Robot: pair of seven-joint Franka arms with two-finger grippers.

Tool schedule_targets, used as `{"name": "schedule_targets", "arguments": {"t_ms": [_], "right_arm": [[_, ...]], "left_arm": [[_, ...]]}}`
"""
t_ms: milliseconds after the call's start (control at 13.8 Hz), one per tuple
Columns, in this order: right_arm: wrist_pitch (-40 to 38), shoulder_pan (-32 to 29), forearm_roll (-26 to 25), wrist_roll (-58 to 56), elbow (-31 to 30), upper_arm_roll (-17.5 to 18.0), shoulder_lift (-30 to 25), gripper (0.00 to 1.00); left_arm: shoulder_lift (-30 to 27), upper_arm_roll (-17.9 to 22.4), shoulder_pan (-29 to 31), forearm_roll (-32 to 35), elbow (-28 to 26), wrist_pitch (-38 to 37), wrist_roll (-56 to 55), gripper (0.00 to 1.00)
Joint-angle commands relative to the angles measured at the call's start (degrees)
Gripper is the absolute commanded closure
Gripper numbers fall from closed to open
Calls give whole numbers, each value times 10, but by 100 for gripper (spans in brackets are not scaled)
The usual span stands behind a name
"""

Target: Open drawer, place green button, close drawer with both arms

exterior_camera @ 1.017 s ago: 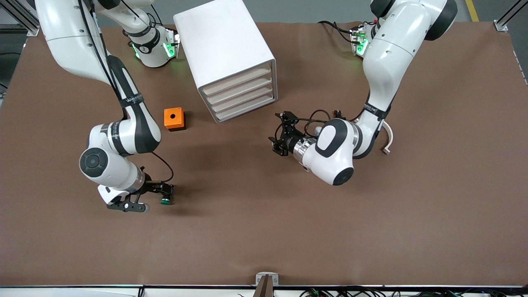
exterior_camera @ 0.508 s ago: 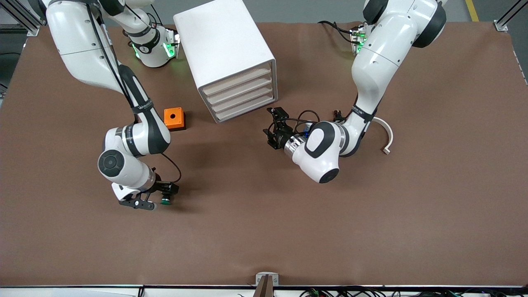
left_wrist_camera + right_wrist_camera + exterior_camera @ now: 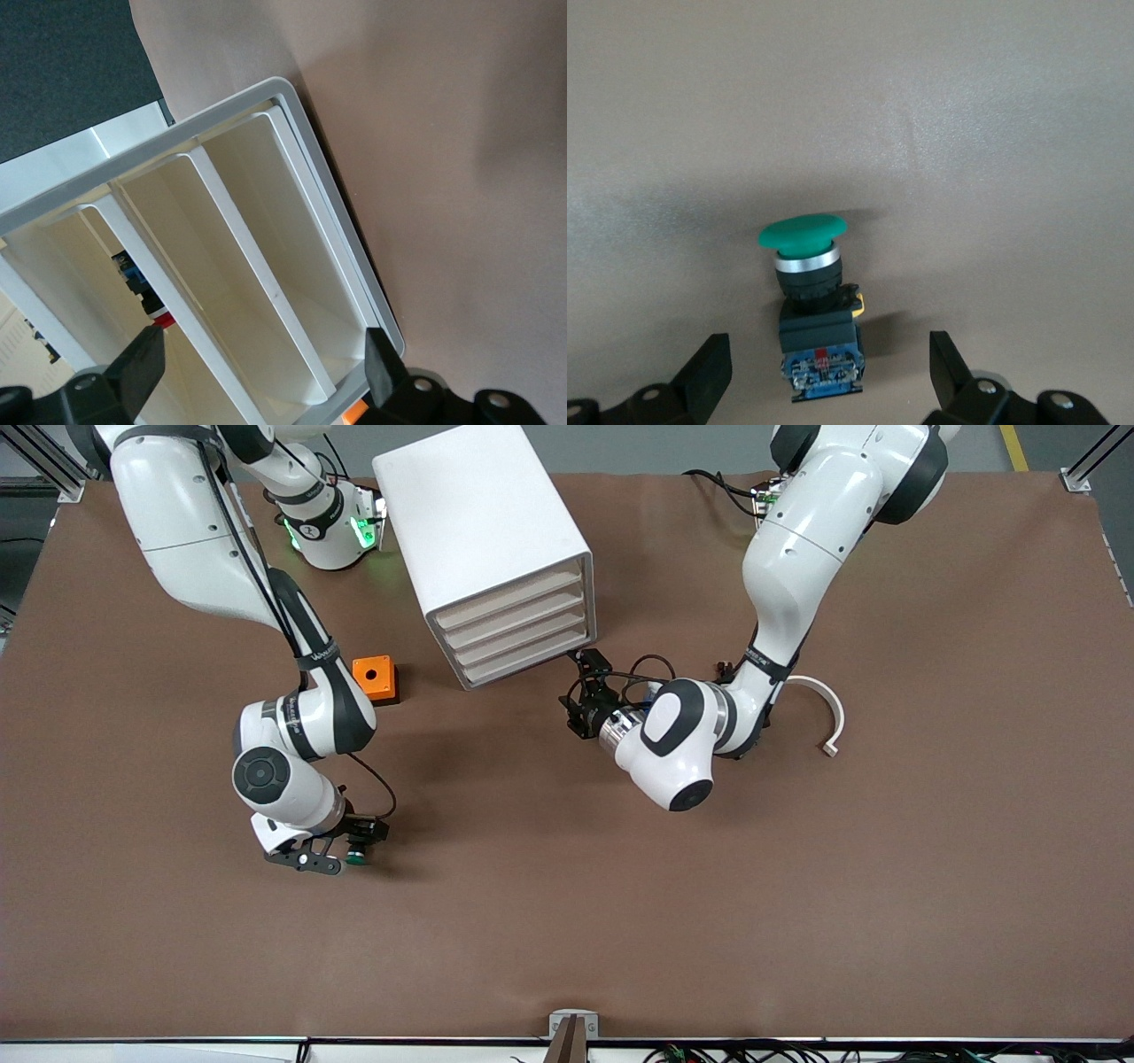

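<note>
Robotics lab / test bench, not a home or shop. Evidence: two white industrial arms [image 3: 266,646] [image 3: 788,558] w/ black joint bands, bases bolted at 12 o'clock edge of a big table [image 3: 930,868] covered in plain brown matting; green status LEDs [image 3: 361,530] glowing at the bases; loose black cabling [image 3: 718,483] at 1 o'clock; aluminium frame posts [image 3: 1085,465] at the corners; grey floor w/ yellow safety line [image 3: 1014,447] at 1 o'clock; cam mount bracket [image 3: 573,1027] at 6 o'clock. Only sparse test props, e.g. a white cabinet [image 3: 478,522] at 11 o'clock.
</note>
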Motion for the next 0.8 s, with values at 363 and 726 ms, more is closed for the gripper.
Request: {"name": "schedule_targets", "arguments": {"t_ms": [363, 726], "right_arm": [[29, -1, -9, 16, -1, 3, 12, 7], [24, 1, -9, 16, -3, 3, 12, 34]], "left_arm": [[28, 8, -10, -7, 11, -9, -55, 1], [56, 5, -11, -9, 10, -11, -111, 4]]}}
